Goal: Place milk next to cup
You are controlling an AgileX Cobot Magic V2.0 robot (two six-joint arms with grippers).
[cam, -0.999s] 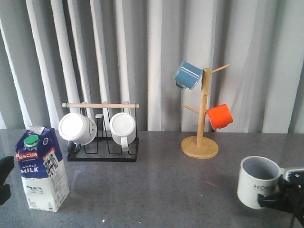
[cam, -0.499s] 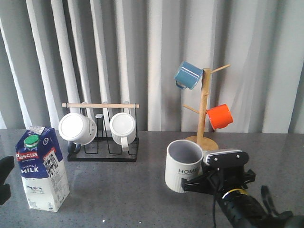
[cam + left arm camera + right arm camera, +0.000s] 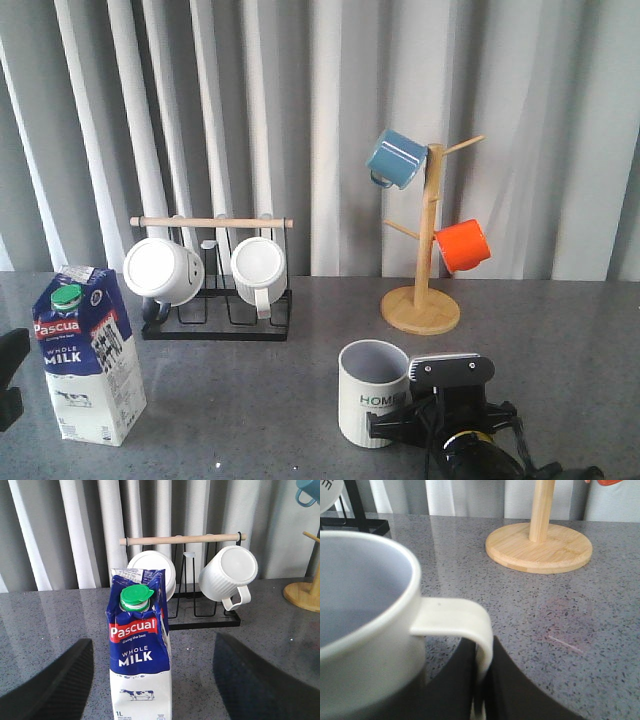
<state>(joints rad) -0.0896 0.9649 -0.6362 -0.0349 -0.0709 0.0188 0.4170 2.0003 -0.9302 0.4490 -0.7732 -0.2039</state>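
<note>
Since the frame half a second earlier, the right tool (image 3: 400, 420) had carried the cup (image 3: 372, 392) slightly leftward and nearer the camera, while the milk (image 3: 88, 353) had stayed where it stood at the left of the counter (image 3: 300, 380). Nearest in the front view, the right tool was clamped on the cup's handle (image 3: 465, 625), its dark fingers (image 3: 455, 685) closed under and around the cream loop, as the right wrist view showed. The cup stood upright, grey-blue inside, with black lettering reading "HOME" visible on its side. Well apart from it, across the counter to the left, the milk stood upright: a red band read "Pascual", below it "WHOLE MILK", then a small cow picture and "1L" near the base, with a green cap (image 3: 136, 595) on the gable. In the left wrist view the left tool (image 3: 152, 680) hung wide, its two dark fingers (image 3: 55, 680) either side of the carton without touching it. Farther back stood a black rack (image 3: 215, 315) with a wooden bar holding two white mugs (image 3: 162, 270), and to the right a wooden mug tree (image 3: 425, 250) bore a blue mug (image 3: 396, 158) and an orange mug (image 3: 463, 245), all before a grey pleated curtain (image 3: 300, 100).
</note>
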